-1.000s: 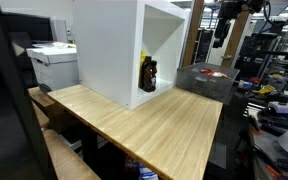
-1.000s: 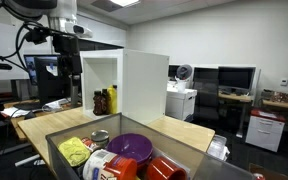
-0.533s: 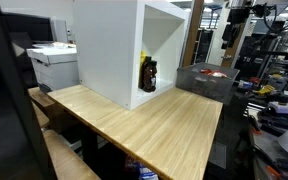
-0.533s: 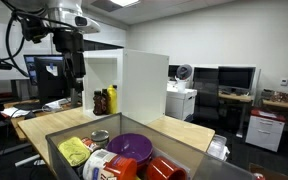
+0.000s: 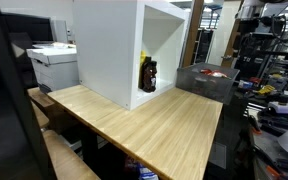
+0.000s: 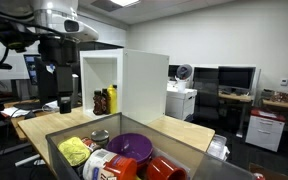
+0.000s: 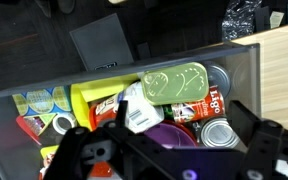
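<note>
In the wrist view, the gripper (image 7: 169,140) is seen at 6 o'clock, its fingers (image 7: 79,150) spread wide with nothing held between them. Below it a grey bin (image 7: 246,80) is packed: a green tin (image 7: 176,82) lies at the centre, with a white bottle (image 7: 136,108) just beside it at 8 o'clock and a silver can (image 7: 217,133) at 4 o'clock.

In an exterior view, the gripper (image 6: 64,88) is hung at 9 o'clock beside a white cabinet (image 6: 139,85), while the bin (image 6: 199,150) is set at 6 o'clock on the wooden table (image 6: 179,130).

In an exterior view, the cabinet (image 5: 109,50) is shown on the table (image 5: 144,120); the fingers cannot be made out there.
</note>
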### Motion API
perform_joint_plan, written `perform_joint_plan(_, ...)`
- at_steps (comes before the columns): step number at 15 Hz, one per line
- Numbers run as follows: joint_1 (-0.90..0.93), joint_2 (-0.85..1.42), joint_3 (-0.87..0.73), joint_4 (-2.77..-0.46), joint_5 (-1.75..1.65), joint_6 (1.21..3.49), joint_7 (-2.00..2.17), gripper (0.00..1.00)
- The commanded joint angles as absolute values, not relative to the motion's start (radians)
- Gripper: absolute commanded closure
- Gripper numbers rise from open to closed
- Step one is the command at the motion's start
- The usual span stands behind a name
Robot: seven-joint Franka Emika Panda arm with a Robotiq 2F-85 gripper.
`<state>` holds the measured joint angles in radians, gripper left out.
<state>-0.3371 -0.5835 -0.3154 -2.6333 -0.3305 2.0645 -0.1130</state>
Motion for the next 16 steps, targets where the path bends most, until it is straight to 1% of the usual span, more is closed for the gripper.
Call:
perform_joint_plan(1, -0.331, -0.584, -0.347, -2.664, -0.292, 2.063, -0.187, 0.0)
perform_joint_plan(8, -0.321, -0.505, -0.389, -2.66, -0.27, 2.114, -0.251, 0.0)
perform_joint_plan(12, -0.301, -0.413, -0.392, -2.66, -0.242, 2.175, -0.251, 0.0)
perform_joint_plan(13, -0.328, -0.467, -0.37, -2.664, -0.266, 2.138, -0.221, 0.0)
perform_joint_plan(16, -0.319, -0.42, -0.369, -2.663, -0.256, 2.158, -0.22, 0.0)
